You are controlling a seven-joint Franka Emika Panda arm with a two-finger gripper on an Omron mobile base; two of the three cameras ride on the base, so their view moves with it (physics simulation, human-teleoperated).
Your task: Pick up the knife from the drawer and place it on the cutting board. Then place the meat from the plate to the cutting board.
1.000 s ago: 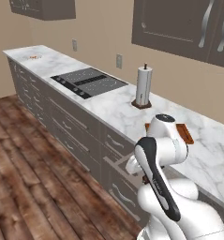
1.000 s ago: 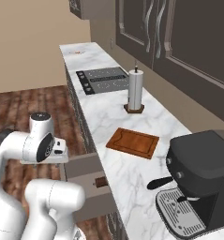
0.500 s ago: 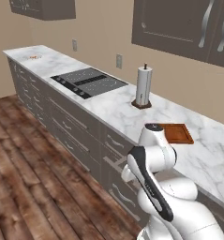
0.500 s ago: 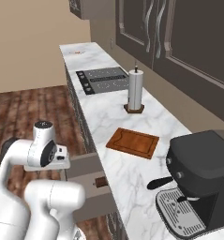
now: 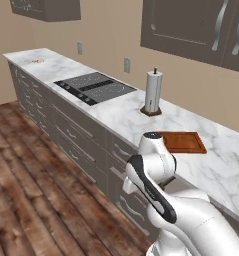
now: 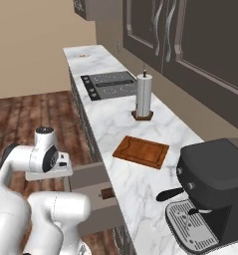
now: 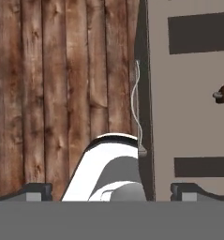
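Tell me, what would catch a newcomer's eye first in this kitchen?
Probably the big white robot arm bent over an open grey drawer under the marble counter, with a dark brown knife handle peeking out inside. On the counter, a reddish-brown cutting board lies bare between a paper towel roll and a black coffee machine. Farther along is a black cooktop.

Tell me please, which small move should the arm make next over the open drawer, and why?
Probably shift the open claw sideways over the drawer toward the knife. In the hand view the claw hangs above the drawer's front edge and wavy handle, and just the knife's brown handle end peeks in at the far edge.
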